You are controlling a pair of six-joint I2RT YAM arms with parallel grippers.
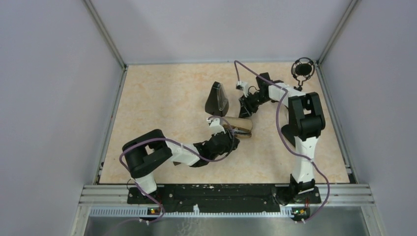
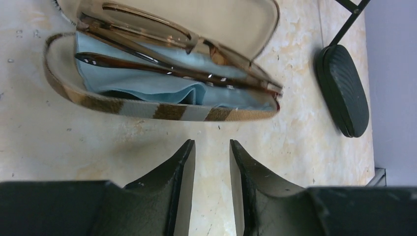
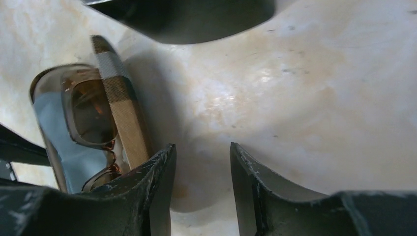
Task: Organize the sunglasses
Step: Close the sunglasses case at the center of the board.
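Note:
A pair of sunglasses with a thin brown frame lies folded inside the open plaid case, on a light blue cloth. The right wrist view shows its amber-tinted lens behind the plaid case wall. My left gripper hovers just in front of the case's near rim, open, with only bare table between its fingers. My right gripper stands open beside the case's end, holding nothing. From above, the case lies between the left gripper and the right gripper.
A black triangular case stands just behind the plaid case, also seen as a dark shape, and a black ridged case lies at the right of the table. A black round device on a stand is at the back right corner. Grey walls enclose the table.

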